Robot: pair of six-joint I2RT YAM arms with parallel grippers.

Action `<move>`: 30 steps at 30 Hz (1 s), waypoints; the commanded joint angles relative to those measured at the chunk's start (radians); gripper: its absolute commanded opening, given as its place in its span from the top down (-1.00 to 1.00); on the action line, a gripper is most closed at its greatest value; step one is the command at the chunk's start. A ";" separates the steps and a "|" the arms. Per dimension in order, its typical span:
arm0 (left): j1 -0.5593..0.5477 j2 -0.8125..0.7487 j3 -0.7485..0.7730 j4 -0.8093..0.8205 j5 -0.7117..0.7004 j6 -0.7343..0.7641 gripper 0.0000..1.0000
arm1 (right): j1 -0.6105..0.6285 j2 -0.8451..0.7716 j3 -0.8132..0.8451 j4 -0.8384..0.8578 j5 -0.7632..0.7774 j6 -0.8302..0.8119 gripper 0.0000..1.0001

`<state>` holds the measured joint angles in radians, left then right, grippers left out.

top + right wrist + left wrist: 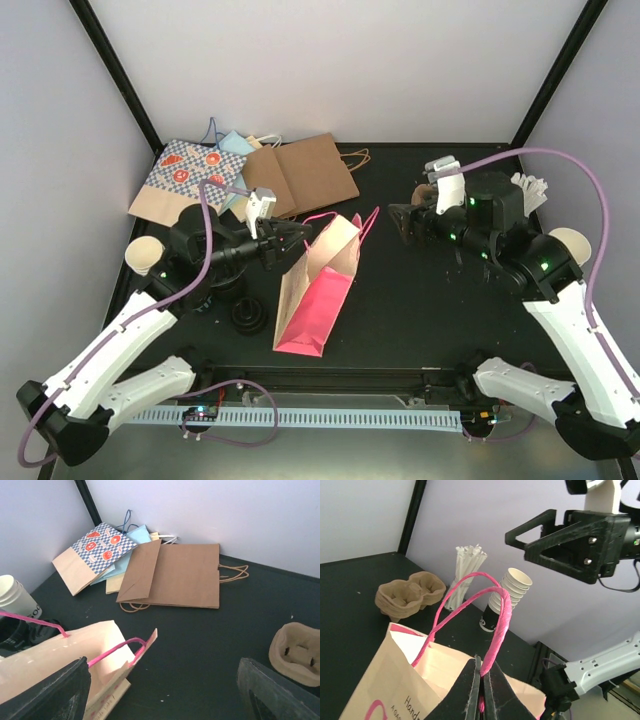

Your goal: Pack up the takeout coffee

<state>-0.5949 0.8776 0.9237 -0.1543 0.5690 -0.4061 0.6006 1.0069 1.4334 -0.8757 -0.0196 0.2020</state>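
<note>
One pink bag (395,680), pinched by the left pincer (481,677), reads "Hand".

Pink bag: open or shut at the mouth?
Partly open. The left gripper pinches one handle, and the bag gapes at the top, its two sides apart.

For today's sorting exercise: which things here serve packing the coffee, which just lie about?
In use: pink bag, its handle pinched by the left fingers; pulp cup carrier.
Lying about: flat brown bag; checked bag; straws; stacked lidless cups.
</note>
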 commanded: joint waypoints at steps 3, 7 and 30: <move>0.002 0.024 0.037 0.066 0.110 -0.025 0.95 | 0.004 -0.060 -0.046 0.073 0.034 -0.118 -0.69; 0.002 0.039 0.051 0.061 0.128 -0.026 0.95 | 0.004 -0.069 -0.032 0.072 0.004 -0.137 -0.69; -0.027 0.196 0.130 0.191 0.143 -0.085 0.94 | 0.004 -0.130 -0.101 -0.024 0.254 -0.007 -0.70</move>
<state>-0.6113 1.0355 0.9699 -0.0467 0.6827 -0.4625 0.6006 0.8944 1.3251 -0.8795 0.1204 0.1616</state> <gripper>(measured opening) 0.031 0.849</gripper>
